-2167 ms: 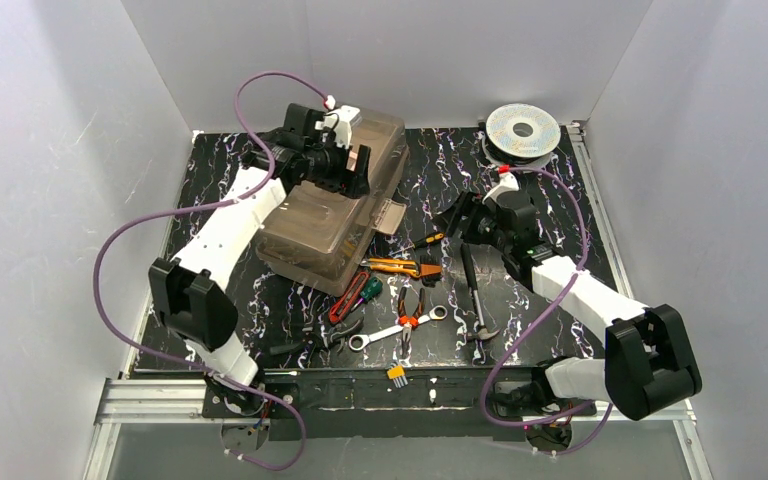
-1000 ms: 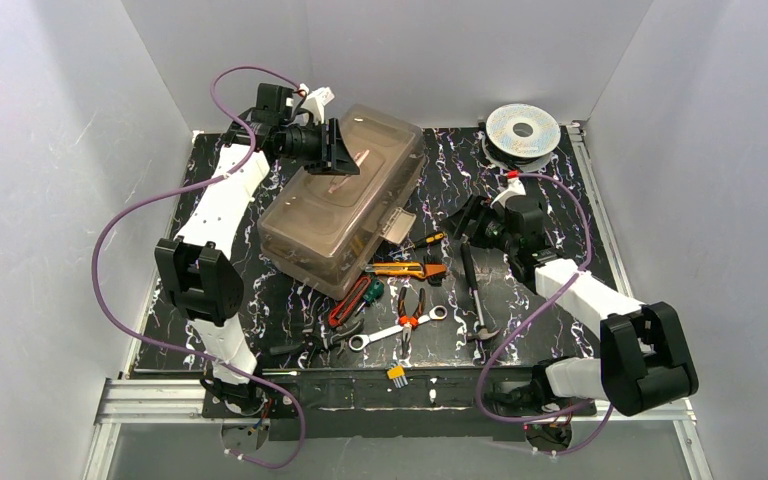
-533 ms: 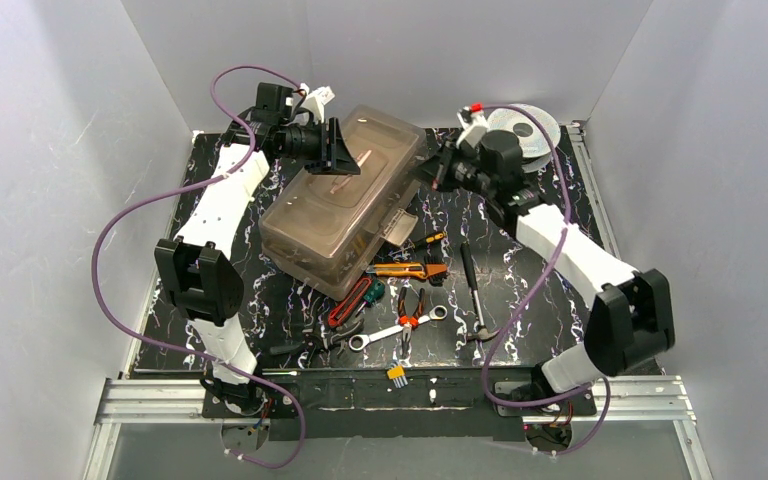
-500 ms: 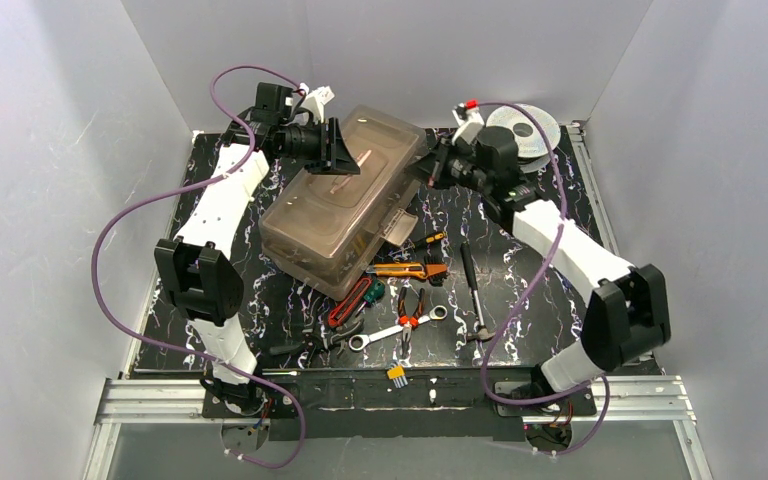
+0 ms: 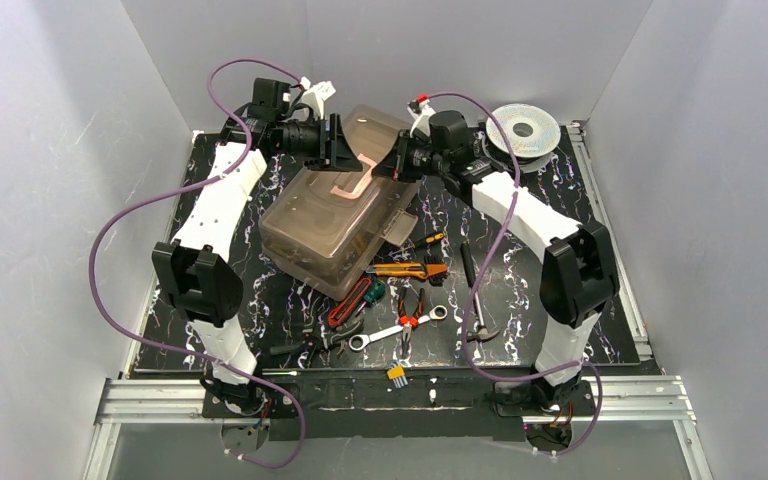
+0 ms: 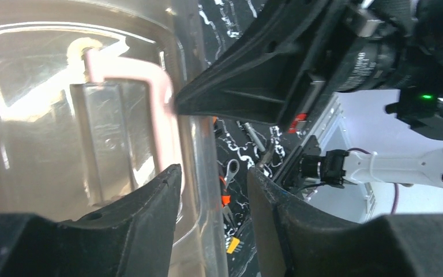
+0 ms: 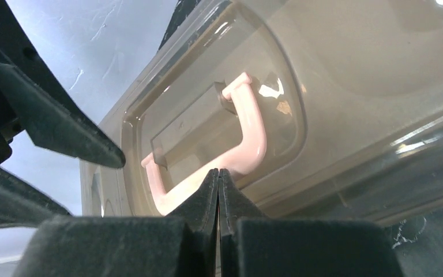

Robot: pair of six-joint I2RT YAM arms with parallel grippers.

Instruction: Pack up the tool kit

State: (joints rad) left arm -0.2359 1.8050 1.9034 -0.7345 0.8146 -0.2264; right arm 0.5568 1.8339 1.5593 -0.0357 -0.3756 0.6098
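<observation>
The tan toolbox [image 5: 310, 225] lies on the black table with its smoky lid closed and its pale pink handle [image 5: 352, 183] on top. My left gripper [image 5: 343, 158] stands open at the box's far end. In the left wrist view [image 6: 213, 170] the lid's clear rim [image 6: 199, 190] runs between its fingers, with a gap on the right side. My right gripper [image 5: 392, 168] is shut on nothing, its tip [image 7: 218, 171] against the handle [image 7: 254, 144]. Loose on the table are a yellow knife [image 5: 398, 268], pliers [image 5: 412, 315], a wrench [image 5: 390, 332] and a hammer [image 5: 475, 290].
A silver wire spool [image 5: 523, 130] sits at the back right corner. A red-handled tool [image 5: 345, 305], a small screwdriver [image 5: 422, 241] and a tiny yellow connector [image 5: 396, 375] lie in front of the box. White walls close in the table on three sides.
My right arm has swung from the table's right side over to the toolbox, its jaws shut, and its tip now meets the handle. My left jaws have drawn closer together.
</observation>
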